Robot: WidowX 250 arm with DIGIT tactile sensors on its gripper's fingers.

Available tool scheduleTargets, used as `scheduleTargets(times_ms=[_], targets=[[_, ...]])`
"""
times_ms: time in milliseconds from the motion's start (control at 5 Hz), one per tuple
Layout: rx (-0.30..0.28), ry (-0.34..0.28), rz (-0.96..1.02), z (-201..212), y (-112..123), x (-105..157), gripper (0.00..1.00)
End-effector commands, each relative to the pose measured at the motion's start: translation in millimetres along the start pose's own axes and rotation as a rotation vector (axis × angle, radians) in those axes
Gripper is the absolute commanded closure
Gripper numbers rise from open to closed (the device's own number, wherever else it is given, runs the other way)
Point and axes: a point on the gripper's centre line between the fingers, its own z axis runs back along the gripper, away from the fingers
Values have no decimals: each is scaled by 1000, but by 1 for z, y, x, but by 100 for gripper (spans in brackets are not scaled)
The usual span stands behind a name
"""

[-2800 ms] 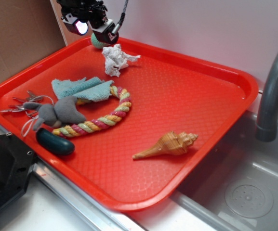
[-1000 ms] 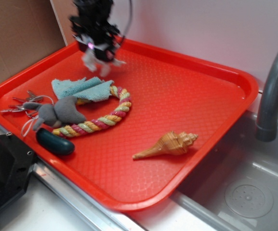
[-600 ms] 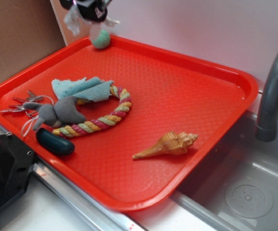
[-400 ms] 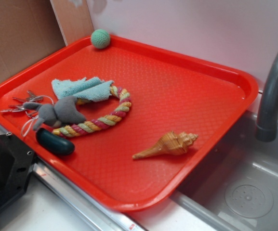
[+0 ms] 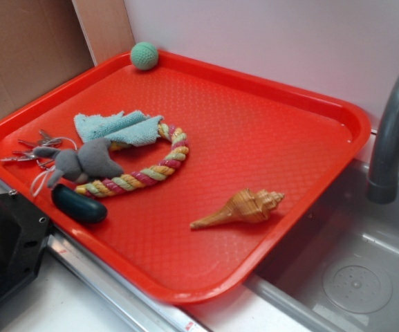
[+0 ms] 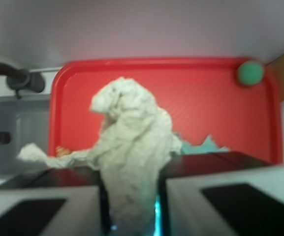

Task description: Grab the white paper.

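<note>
In the wrist view the crumpled white paper fills the middle, pinched between my two fingers. My gripper is shut on it and hangs high above the red tray, which shows small far below. A twisted tail of the paper sticks out to the left. In the exterior view neither the gripper nor the paper shows; both are above the top edge of the picture.
On the red tray: a green knitted ball in the back corner, a folded teal cloth, a coloured rope ring, a grey plush toy, keys, a dark oblong thing, a seashell. Sink and faucet on the right.
The gripper came down on the white paper near the green ball, shut on it, and rose with it out of the top of the exterior view. The tray spot by the ball now lies bare.
</note>
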Motion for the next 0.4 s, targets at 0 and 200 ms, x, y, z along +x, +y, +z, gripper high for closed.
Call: scheduleTargets(times_ms=[0, 200], targets=[[12, 5, -21, 2, 36, 1, 100], [44, -36, -23, 0, 39, 1, 100]])
